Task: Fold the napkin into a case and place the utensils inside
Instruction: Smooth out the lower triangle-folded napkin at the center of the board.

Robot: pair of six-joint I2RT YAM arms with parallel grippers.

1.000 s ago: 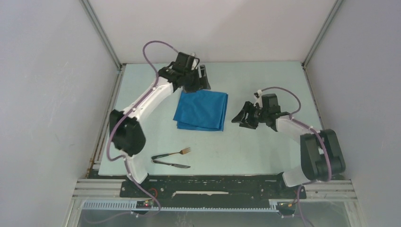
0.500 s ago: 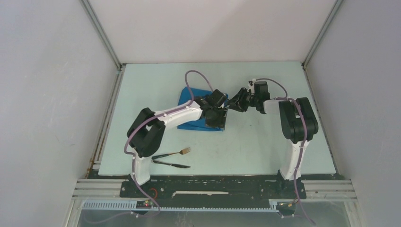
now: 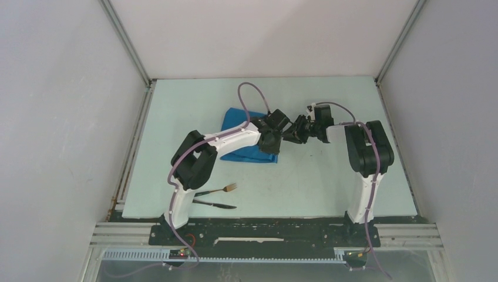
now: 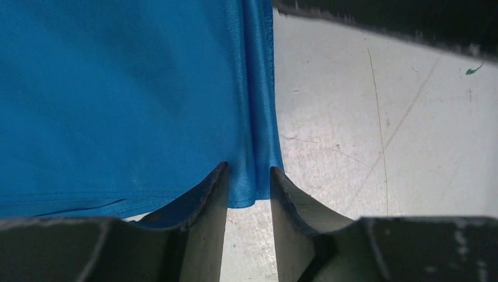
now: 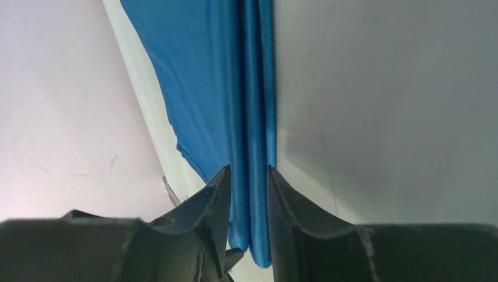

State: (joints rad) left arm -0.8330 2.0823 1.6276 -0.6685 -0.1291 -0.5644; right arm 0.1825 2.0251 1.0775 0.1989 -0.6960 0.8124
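Note:
The bright blue napkin (image 3: 238,116) lies folded flat mid-table, mostly hidden under my left arm. My left gripper (image 3: 275,148) is down at its near right corner. In the left wrist view the jaws (image 4: 249,176) straddle a raised ridge of the napkin's (image 4: 117,88) right edge, narrowed with a gap between them. My right gripper (image 3: 289,136) meets the same edge further back. Its jaws (image 5: 248,173) straddle two folds of the napkin (image 5: 205,76). The fork (image 3: 222,189) and the knife (image 3: 215,204) lie side by side near the front edge. No case is formed.
White walls with metal corner posts (image 3: 126,44) close in the pale table (image 3: 329,188) on three sides. Both wrists crowd together at the napkin's right edge, with the arm bases at the near rail.
The left arm swung from the middle of the napkin's far edge to its near right corner. The right gripper moved left to the cloth's right edge. Both sets of jaws have narrowed around it.

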